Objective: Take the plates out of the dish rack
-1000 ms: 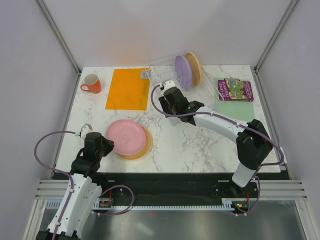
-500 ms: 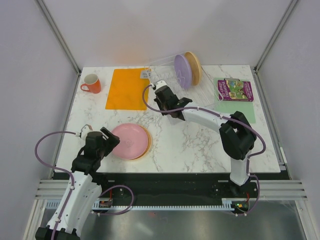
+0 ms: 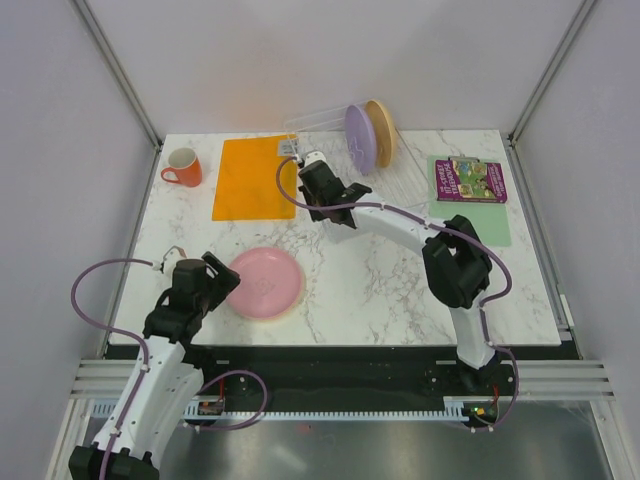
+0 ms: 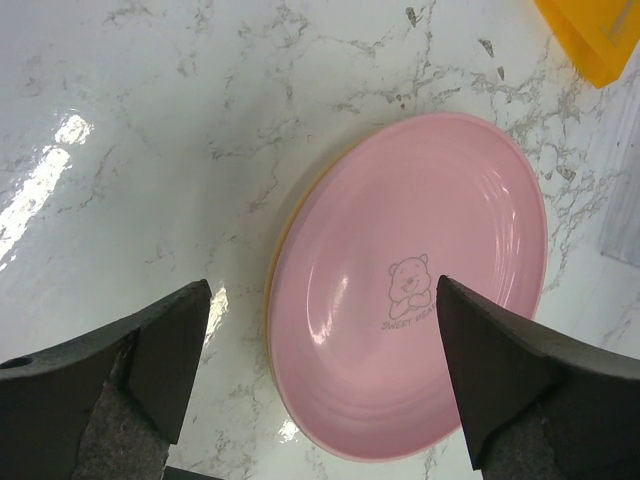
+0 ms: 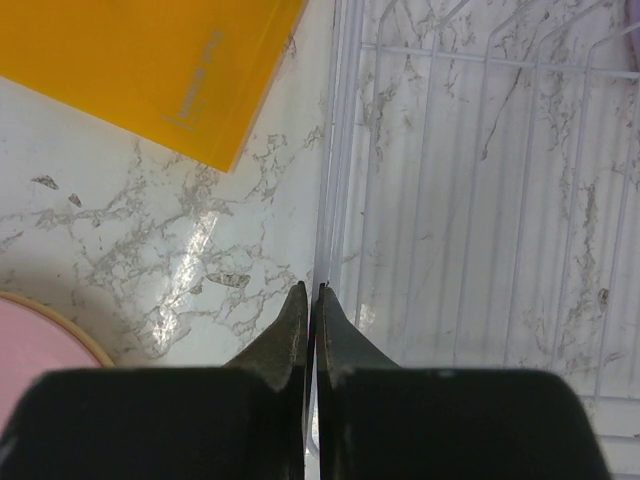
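A pink plate (image 3: 265, 283) (image 4: 420, 290) lies flat on a yellow-orange plate (image 4: 273, 300) at the front left of the table. My left gripper (image 3: 222, 280) (image 4: 322, 282) hovers open just over its near edge, holding nothing. The clear dish rack (image 3: 400, 180) (image 5: 480, 200) stands at the back. A purple plate (image 3: 358, 138) and a tan-orange plate (image 3: 382, 130) stand upright in it. My right gripper (image 3: 335, 215) (image 5: 312, 290) is shut on the rack's thin clear near-left wall.
An orange mat (image 3: 255, 178) (image 5: 150, 70) lies left of the rack, with a red mug (image 3: 183, 166) beyond it at the back left. A picture book (image 3: 470, 180) rests on a green sheet (image 3: 485, 222) at the right.
My left gripper opened and let go of the pink plate, which now lies flat on the yellow-orange one. My right gripper shut on the rack's wall, and the rack shifted with it.
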Robot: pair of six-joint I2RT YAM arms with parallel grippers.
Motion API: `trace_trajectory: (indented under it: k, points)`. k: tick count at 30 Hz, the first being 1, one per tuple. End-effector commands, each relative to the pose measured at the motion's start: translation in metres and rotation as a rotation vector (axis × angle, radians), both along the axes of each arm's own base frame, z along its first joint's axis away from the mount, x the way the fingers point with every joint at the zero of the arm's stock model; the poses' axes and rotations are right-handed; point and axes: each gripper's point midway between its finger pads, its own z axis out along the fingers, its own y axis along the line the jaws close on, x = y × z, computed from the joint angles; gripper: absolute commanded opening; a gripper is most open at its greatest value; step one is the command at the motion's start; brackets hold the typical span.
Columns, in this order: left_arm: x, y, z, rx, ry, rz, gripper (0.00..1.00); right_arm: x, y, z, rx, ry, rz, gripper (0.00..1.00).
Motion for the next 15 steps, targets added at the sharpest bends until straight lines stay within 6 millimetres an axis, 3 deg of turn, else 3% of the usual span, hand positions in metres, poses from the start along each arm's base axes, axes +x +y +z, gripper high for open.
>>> trace_trajectory:
  k: [1,10,11,12,15]
  points:
    - [0.013,-0.001,0.022,-0.004,-0.073,-0.003,1.00,0.045,0.007,0.025,0.115,-0.083,-0.029,0.00]
    - [0.013,-0.005,0.021,-0.021,-0.074,-0.017,1.00,0.083,0.012,0.044,0.285,-0.091,-0.116,0.00]
    - [0.013,-0.005,0.022,-0.020,-0.075,-0.021,1.00,0.085,0.014,0.046,0.291,-0.091,-0.103,0.07]
    - [0.013,-0.006,0.022,-0.021,-0.075,-0.026,1.00,0.088,0.011,0.049,0.278,-0.102,-0.108,0.34]
    - [0.014,-0.008,0.027,-0.017,-0.089,-0.045,1.00,0.092,-0.009,0.065,0.234,-0.161,-0.159,0.49]
